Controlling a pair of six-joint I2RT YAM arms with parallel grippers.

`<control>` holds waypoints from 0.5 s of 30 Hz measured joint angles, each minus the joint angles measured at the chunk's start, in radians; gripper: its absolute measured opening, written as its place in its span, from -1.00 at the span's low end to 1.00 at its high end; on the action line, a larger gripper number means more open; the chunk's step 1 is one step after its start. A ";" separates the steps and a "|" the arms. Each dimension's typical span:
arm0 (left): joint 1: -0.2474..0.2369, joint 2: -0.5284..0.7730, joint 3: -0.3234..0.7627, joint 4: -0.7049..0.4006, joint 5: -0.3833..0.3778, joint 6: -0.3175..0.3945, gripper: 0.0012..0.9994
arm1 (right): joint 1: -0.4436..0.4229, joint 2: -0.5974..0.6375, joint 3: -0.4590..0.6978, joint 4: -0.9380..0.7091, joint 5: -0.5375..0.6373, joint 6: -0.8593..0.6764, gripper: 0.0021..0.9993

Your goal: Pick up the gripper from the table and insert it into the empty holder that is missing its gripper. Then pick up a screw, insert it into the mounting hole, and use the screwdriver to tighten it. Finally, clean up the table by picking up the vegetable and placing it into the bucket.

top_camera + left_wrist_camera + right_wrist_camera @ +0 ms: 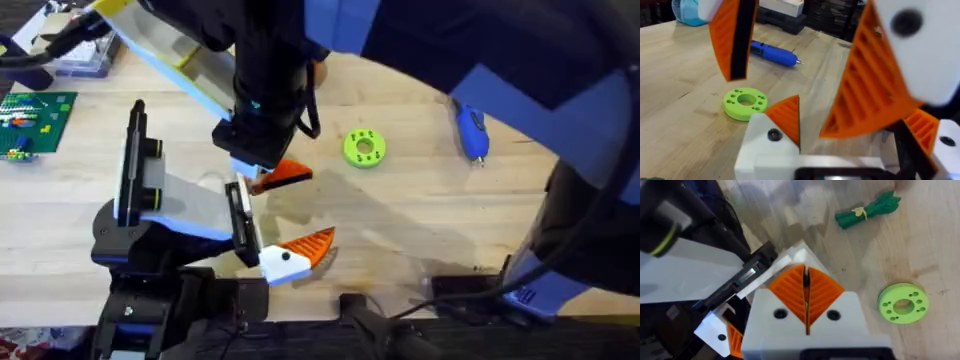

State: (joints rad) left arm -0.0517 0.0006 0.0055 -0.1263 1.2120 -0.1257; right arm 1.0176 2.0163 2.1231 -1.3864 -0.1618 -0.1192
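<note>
I have the right gripper [805, 280] reached across to the near left part of the table [420, 230], with its orange pads closed to a thin dark seam. In the overhead view the gripper [288, 175] juts out from just under those pads, so I judge it is pinched there, though I can't see the contact itself. It sits against the far end of the black end plate [240, 225] of the holder [175, 200]. The paler orange finger [312, 245] is mounted at the plate's near end.

To seat it well, I want the white base squared to the empty slot before I push. Then I would slide it straight along the plate without twisting, since a tilted base would probably jam. I should keep the grip firm until the base sits flush and the mounting hole lines up.

The left gripper [855, 120] has its fingers spread wide, with a ribbed orange wedge in the gap. I cannot tell whether it touches them.
</note>
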 joint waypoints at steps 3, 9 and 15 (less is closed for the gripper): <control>0.000 0.000 0.000 0.000 0.000 0.000 0.97 | 0.000 0.000 0.000 -0.001 0.000 0.000 -0.99; 0.000 0.000 0.000 0.000 0.000 0.000 0.97 | 0.000 0.000 0.000 -0.002 0.000 0.000 -0.96; 0.000 0.000 0.000 0.000 -0.001 -0.004 0.97 | -0.008 0.000 0.000 -0.017 0.029 0.001 0.56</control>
State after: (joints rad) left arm -0.0513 0.0008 0.0055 -0.1263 1.2112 -0.1295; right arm 1.0100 2.0163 2.1231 -1.4032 -0.1332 -0.1183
